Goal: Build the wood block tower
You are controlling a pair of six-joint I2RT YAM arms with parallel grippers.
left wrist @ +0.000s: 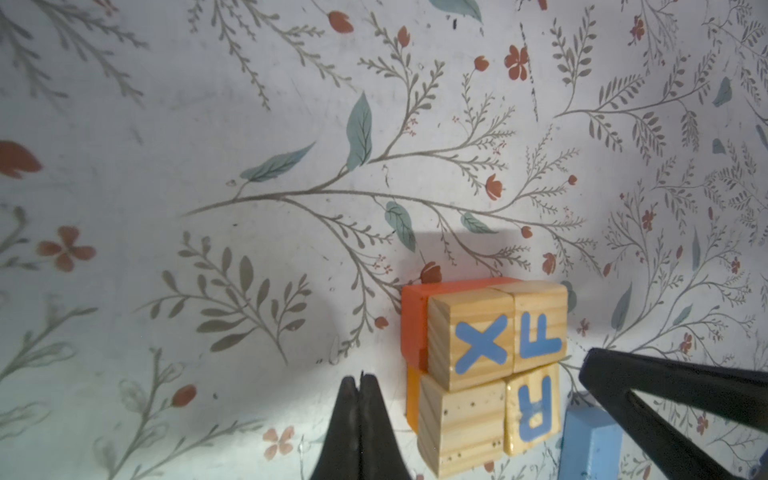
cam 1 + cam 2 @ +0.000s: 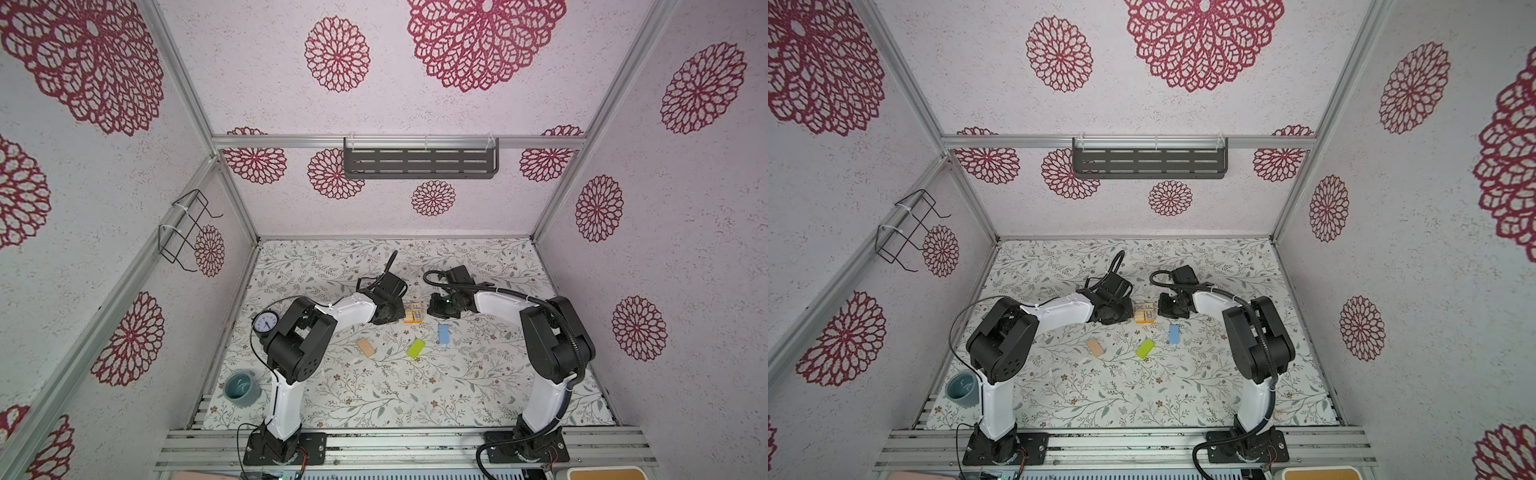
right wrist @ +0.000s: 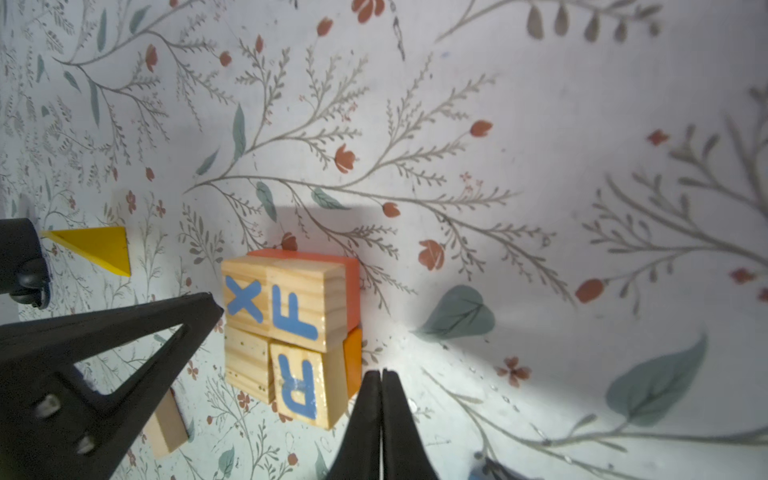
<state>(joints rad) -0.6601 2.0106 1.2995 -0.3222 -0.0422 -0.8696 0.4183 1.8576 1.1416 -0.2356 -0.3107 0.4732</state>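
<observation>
The tower [image 2: 413, 311] [image 2: 1144, 312] is a low square of several natural-wood cubes [image 1: 494, 365] [image 3: 286, 332] with blue letters X, F and R. They rest on a red-orange block [image 1: 413, 324] [image 3: 353, 282] and an orange block [image 1: 412, 399] [image 3: 353, 365]. My left gripper [image 1: 360, 380] [image 2: 400, 316] is shut and empty, just left of the tower. My right gripper [image 3: 381, 374] [image 2: 430, 311] is shut and empty, just right of it. Loose on the mat lie a light blue block [image 2: 444, 333] [image 1: 590, 444], a lime green block [image 2: 416, 348], a tan block [image 2: 365, 347] [image 3: 168, 432] and a yellow wedge [image 3: 95, 249].
A small clock [image 2: 266, 322] stands beside the left arm, and a grey-blue cup [image 2: 241, 388] sits at the mat's front left corner. A wire rack [image 2: 187, 228] hangs on the left wall and a dark shelf [image 2: 419, 160] on the back wall.
</observation>
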